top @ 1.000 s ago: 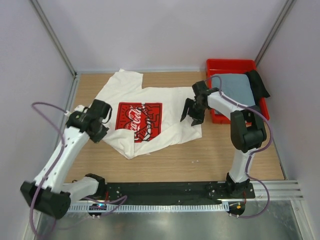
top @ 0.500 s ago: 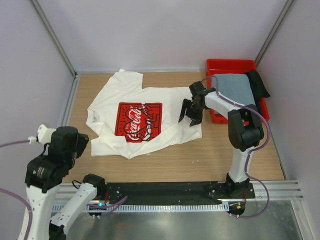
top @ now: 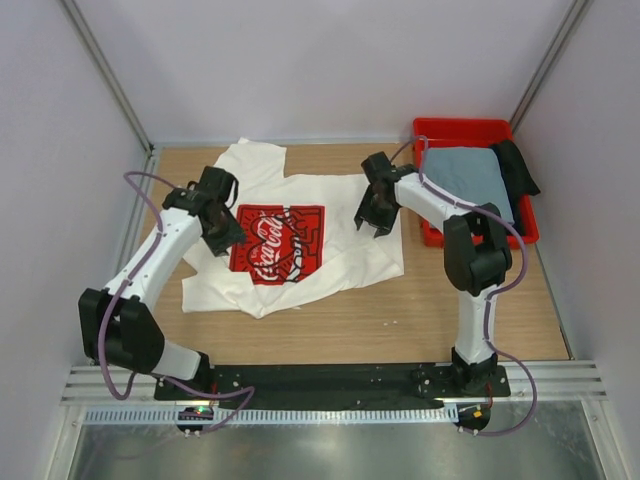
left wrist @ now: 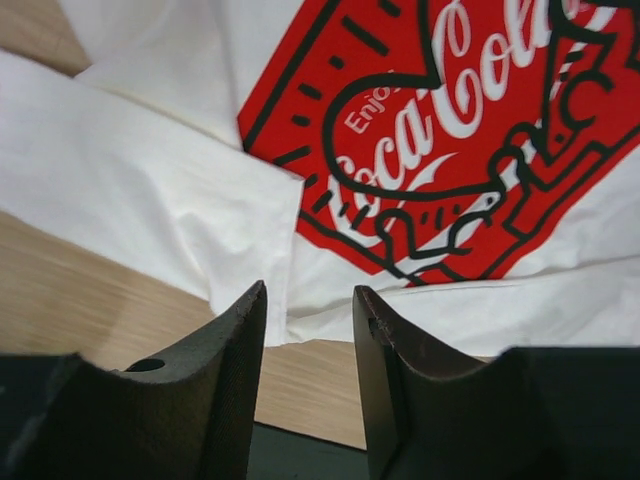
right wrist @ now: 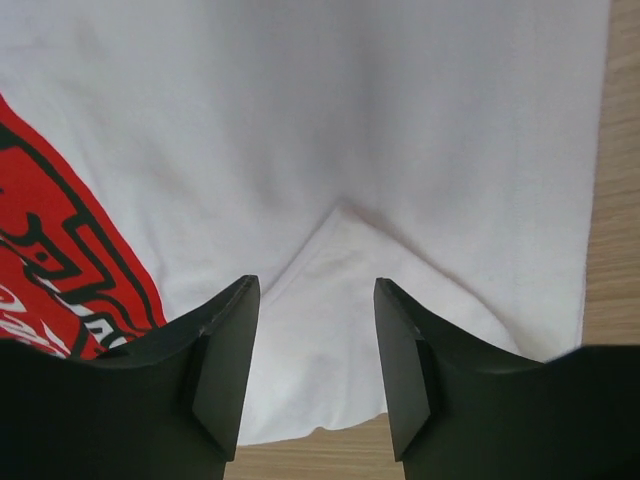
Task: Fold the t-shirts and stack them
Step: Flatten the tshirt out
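On the wooden counter (top: pixel 400 320) the white shirt (top: pixel 330 200) lies flat, its length running left-right between the 2 arms. Left fingers (left wrist: pixel 225 375) hang open over its left half, right fingers (right wrist: pixel 222 365) open, empty, over its right.

The white t-shirt (top: pixel 335 200) carries a red square print (top: pixel 278 243) with white Coca-Cola script and black linework. At the desk's far right corner, a grey-blue t-shirt (top: pixel 470 175) and black cloth (top: pixel 517 165) lie in a red bin (top: pixel 460 128).
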Robot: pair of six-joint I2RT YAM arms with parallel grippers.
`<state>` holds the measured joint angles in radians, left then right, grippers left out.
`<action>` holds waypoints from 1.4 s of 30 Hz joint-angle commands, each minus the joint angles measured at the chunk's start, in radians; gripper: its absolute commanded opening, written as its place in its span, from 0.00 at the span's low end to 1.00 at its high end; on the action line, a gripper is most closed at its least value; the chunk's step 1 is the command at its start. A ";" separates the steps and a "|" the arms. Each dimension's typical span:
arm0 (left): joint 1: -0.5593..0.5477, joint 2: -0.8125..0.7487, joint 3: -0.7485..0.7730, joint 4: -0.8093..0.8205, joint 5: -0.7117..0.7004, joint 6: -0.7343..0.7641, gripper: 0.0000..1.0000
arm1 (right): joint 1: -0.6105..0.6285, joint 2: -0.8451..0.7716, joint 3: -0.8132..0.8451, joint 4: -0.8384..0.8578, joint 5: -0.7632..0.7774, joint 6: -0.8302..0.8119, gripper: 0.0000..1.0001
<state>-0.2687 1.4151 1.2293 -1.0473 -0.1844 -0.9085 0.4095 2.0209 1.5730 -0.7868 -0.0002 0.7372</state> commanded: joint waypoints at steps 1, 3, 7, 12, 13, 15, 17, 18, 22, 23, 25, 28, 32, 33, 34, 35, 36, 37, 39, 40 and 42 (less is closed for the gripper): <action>0.008 0.047 0.097 0.092 0.080 0.054 0.41 | 0.017 0.016 0.073 -0.086 0.163 0.195 0.54; 0.010 0.051 0.099 0.104 0.105 0.043 0.40 | 0.018 0.051 0.100 -0.164 0.221 0.258 0.44; 0.008 -0.025 0.003 0.148 0.108 0.016 0.40 | 0.023 0.116 0.197 -0.262 0.249 0.349 0.40; 0.010 -0.105 -0.070 0.144 0.100 0.036 0.40 | 0.028 0.125 0.214 -0.287 0.269 0.455 0.40; 0.010 -0.110 -0.071 0.139 0.099 0.051 0.40 | 0.029 0.125 0.216 -0.292 0.275 0.462 0.40; 0.010 -0.119 -0.071 0.132 0.097 0.062 0.40 | 0.034 0.127 0.216 -0.298 0.269 0.487 0.40; 0.011 -0.122 -0.068 0.132 0.097 0.079 0.40 | 0.038 0.134 0.222 -0.305 0.258 0.501 0.40; 0.011 -0.120 -0.064 0.135 0.095 0.085 0.40 | 0.044 0.136 0.231 -0.304 0.256 0.507 0.41; 0.014 -0.107 -0.045 0.128 0.099 0.117 0.41 | 0.060 0.165 0.265 -0.315 0.249 0.530 0.41; 0.016 -0.102 -0.044 0.125 0.103 0.128 0.41 | 0.061 0.176 0.268 -0.316 0.241 0.537 0.41; 0.023 -0.097 -0.039 0.124 0.111 0.135 0.41 | 0.063 0.185 0.271 -0.305 0.240 0.550 0.41; 0.036 -0.102 -0.040 0.119 0.117 0.148 0.41 | 0.063 0.199 0.272 -0.308 0.236 0.567 0.41; 0.055 -0.105 -0.042 0.115 0.125 0.163 0.41 | 0.063 0.206 0.268 -0.307 0.246 0.577 0.41; 0.059 -0.107 -0.040 0.116 0.125 0.168 0.41 | 0.063 0.211 0.266 -0.304 0.244 0.577 0.41; 0.063 -0.107 -0.040 0.115 0.125 0.169 0.41 | 0.063 0.214 0.266 -0.302 0.246 0.577 0.41; 0.066 -0.105 -0.039 0.113 0.125 0.171 0.41 | 0.063 0.219 0.266 -0.299 0.243 0.579 0.40; 0.068 -0.104 -0.037 0.113 0.123 0.174 0.41 | 0.063 0.228 0.271 -0.299 0.243 0.579 0.40; 0.068 -0.102 -0.037 0.116 0.123 0.175 0.41 | 0.063 0.234 0.275 -0.299 0.240 0.579 0.39; 0.069 -0.100 -0.037 0.118 0.125 0.177 0.41 | 0.063 0.245 0.297 -0.313 0.233 0.570 0.35; 0.071 -0.099 -0.037 0.119 0.123 0.180 0.41 | 0.064 0.245 0.298 -0.327 0.233 0.567 0.29; 0.072 -0.096 -0.037 0.122 0.125 0.181 0.41 | 0.064 0.231 0.289 -0.338 0.235 0.564 0.16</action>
<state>-0.2062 1.3155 1.1587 -0.9329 -0.0734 -0.7498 0.4702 2.2505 1.8362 -1.1011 0.2150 1.2854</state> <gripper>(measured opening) 0.408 0.185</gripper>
